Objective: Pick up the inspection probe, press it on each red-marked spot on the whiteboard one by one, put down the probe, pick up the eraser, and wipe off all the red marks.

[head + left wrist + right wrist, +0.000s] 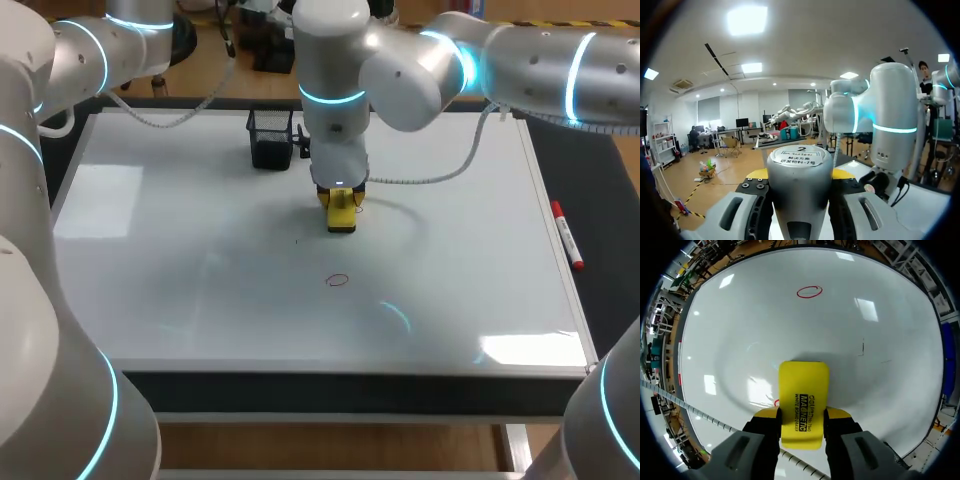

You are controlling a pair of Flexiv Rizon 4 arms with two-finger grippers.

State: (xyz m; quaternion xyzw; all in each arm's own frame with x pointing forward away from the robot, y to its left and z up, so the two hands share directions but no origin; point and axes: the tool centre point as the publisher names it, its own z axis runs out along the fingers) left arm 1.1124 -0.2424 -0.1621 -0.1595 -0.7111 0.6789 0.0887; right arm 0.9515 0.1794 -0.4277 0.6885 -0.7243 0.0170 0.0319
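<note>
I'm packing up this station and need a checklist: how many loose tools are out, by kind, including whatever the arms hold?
Eraser: 1
Probe: 1
Marker pen: 1
Mesh holder: 1
Total: 4

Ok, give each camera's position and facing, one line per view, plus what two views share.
Head view: fixed above and behind, looking down on the whiteboard; left arm and right arm show, right gripper mid-board on the yellow eraser.
Left wrist view: on the left wrist, facing level across the room; the left gripper clamps the inspection probe.
Right wrist view: on the right wrist, facing down at the whiteboard; its gripper clamps the eraser.
Shared: head and right wrist views show eraser and red circle.
</note>
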